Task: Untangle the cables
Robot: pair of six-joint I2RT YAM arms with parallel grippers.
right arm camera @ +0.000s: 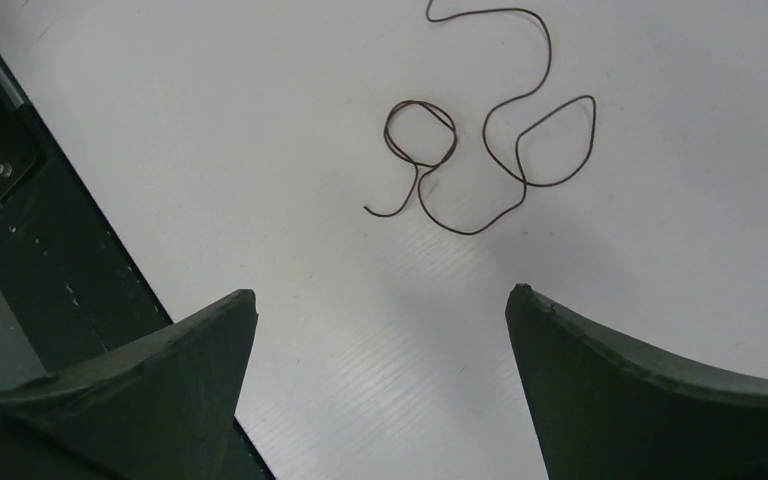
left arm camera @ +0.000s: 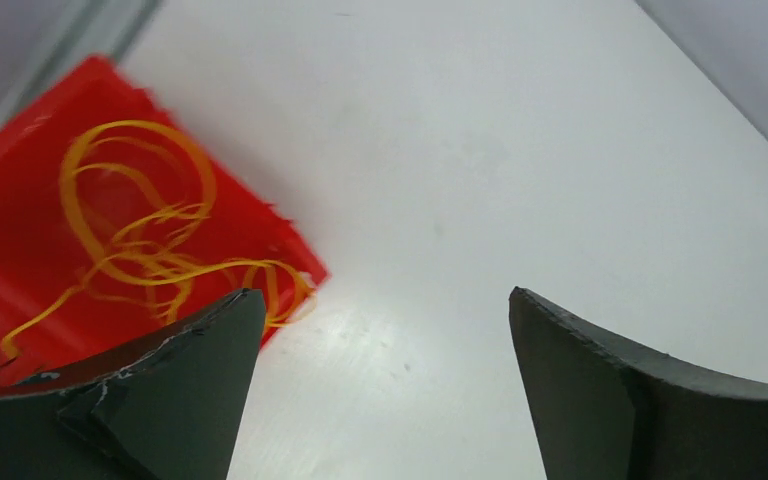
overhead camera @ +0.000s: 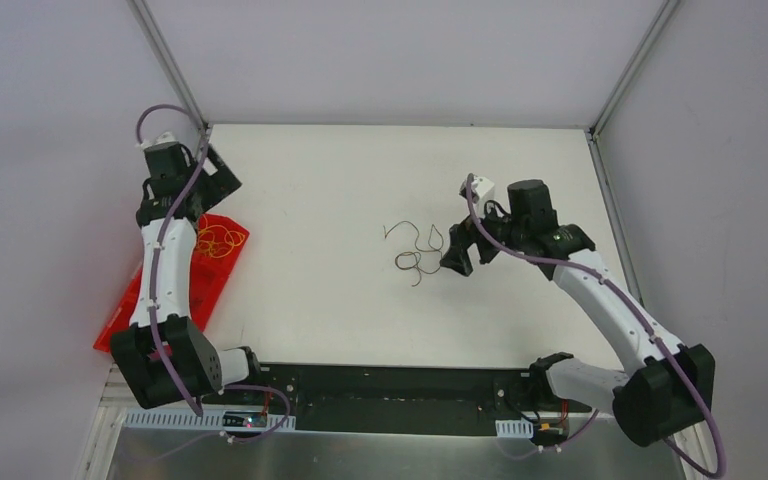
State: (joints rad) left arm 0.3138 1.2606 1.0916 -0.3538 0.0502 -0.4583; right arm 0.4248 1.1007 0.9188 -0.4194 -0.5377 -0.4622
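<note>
Yellow cable (left arm camera: 150, 235) coiled on red tray (left arm camera: 20, 170), frame left. Dark cable (right arm camera: 480, 150) looped, frame centre. Left gripper (left arm camera: 380, 292), right gripper (right arm camera: 380, 292) both spread, empty. Step: right poised for pickup; next needs low, exact pinch.

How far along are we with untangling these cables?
Done: the thin orange-yellow curly cable lies by itself on the flat red tray. In hand: nothing; the left tool and right tool are both open and empty, the right one near the thin dark curly cable. Left: that dark cable lies alone on the white table but loops over itself; no blue strand is in view.
</note>
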